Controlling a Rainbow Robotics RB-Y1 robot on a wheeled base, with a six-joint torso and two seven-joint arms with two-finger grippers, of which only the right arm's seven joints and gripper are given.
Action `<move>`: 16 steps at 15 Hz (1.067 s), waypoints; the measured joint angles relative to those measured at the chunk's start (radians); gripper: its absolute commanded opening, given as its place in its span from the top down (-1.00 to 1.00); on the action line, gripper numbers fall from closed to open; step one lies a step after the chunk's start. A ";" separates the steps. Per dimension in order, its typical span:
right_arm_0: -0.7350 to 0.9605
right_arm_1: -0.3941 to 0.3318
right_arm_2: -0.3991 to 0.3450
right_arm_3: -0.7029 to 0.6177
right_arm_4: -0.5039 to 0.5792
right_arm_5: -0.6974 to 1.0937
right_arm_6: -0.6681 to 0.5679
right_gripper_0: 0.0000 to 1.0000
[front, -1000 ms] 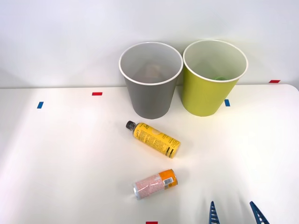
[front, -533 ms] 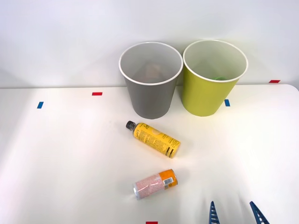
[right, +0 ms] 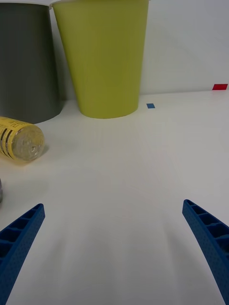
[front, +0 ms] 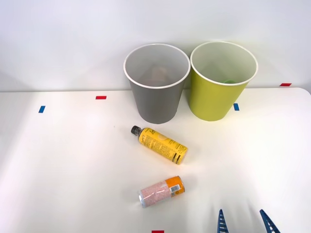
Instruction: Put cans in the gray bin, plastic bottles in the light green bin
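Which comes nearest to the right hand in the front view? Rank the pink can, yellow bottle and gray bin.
Measured from the right hand, at the table's near edge:
1. Pink can, lying just to its left.
2. Yellow bottle, lying mid-table.
3. Gray bin, standing at the back.

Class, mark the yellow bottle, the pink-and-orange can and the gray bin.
yellow bottle (front: 160,145), front view, middle of its label.
pink-and-orange can (front: 162,191), front view, its side.
gray bin (front: 156,103), front view, outer wall.

I see bright, even overhead lighting; soft short shadows under the gray bin (front: 156,104) and table (front: 58,160) objects; no blur.
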 measured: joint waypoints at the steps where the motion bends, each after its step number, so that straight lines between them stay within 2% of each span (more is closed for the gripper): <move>1: 0.000 0.000 0.000 0.000 0.000 0.000 0.000 -1.00; 16: 0.000 0.000 0.000 0.000 0.000 0.000 0.000 -1.00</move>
